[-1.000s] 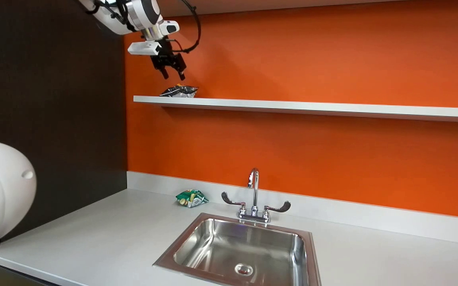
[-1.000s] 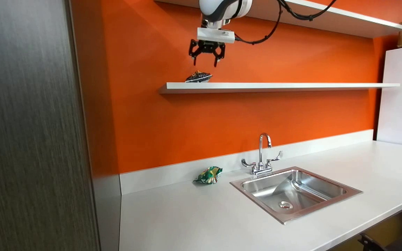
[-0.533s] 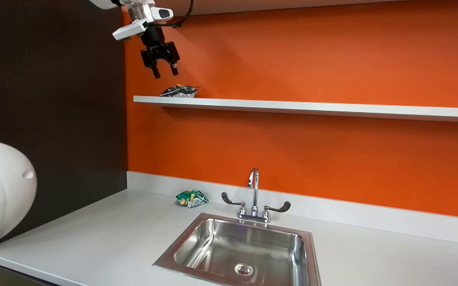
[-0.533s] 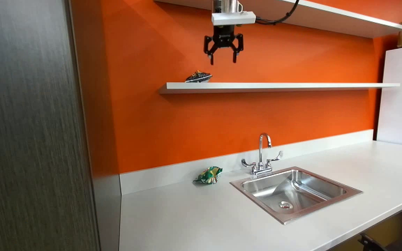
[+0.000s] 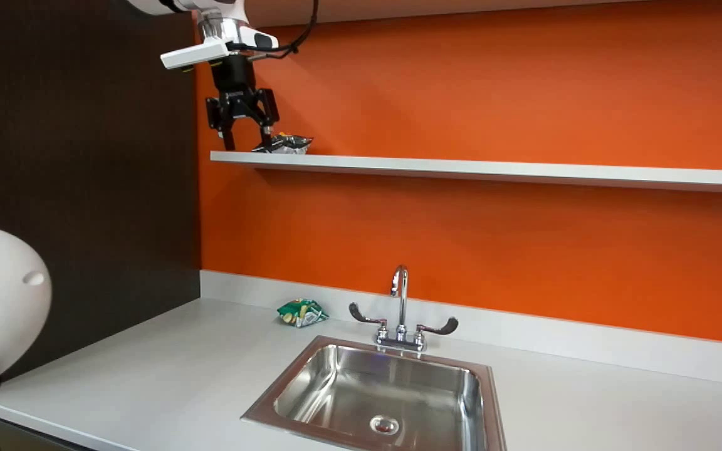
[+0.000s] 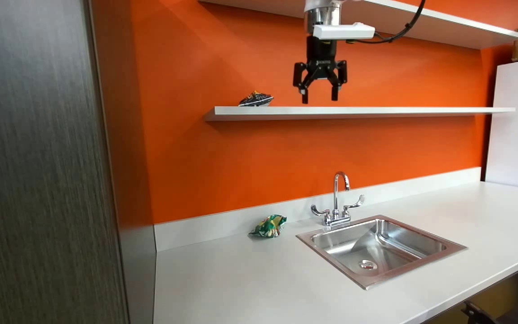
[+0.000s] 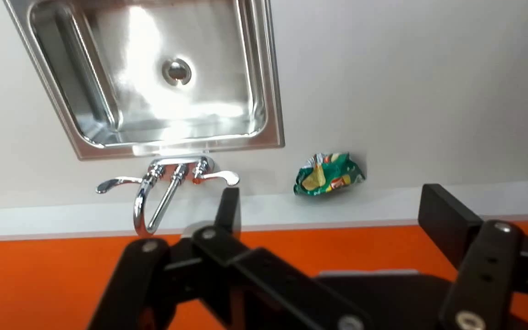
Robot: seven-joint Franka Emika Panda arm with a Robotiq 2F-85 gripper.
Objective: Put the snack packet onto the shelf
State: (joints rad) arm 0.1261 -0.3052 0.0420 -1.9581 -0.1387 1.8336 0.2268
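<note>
The snack packet [image 5: 293, 145], black-grey with lighter markings, lies on the white shelf [image 5: 486, 168] near its end. In an exterior view the packet [image 6: 256, 99] also shows on the shelf [image 6: 362, 111]. The packet is out of view in the wrist view. My gripper [image 5: 247, 144] is open and empty, pointing down. In that view one finger overlaps the packet's edge. In an exterior view the gripper [image 6: 319, 99] hangs clearly to one side of the packet, apart from it. In the wrist view the fingers [image 7: 331, 201] are wide apart with nothing between them.
A green packet [image 7: 328, 175] lies on the white countertop [image 6: 223, 279] by the backsplash. Beside it are the faucet [image 5: 400, 313] and the steel sink [image 6: 371, 283]. An upper shelf [image 6: 443, 22] is close above the arm. A dark panel [image 5: 85, 156] stands at one end.
My gripper has moved away from the snack packet, swung to point more steeply down, and come lower over the last half second. It stays open. Both packets have not moved.
</note>
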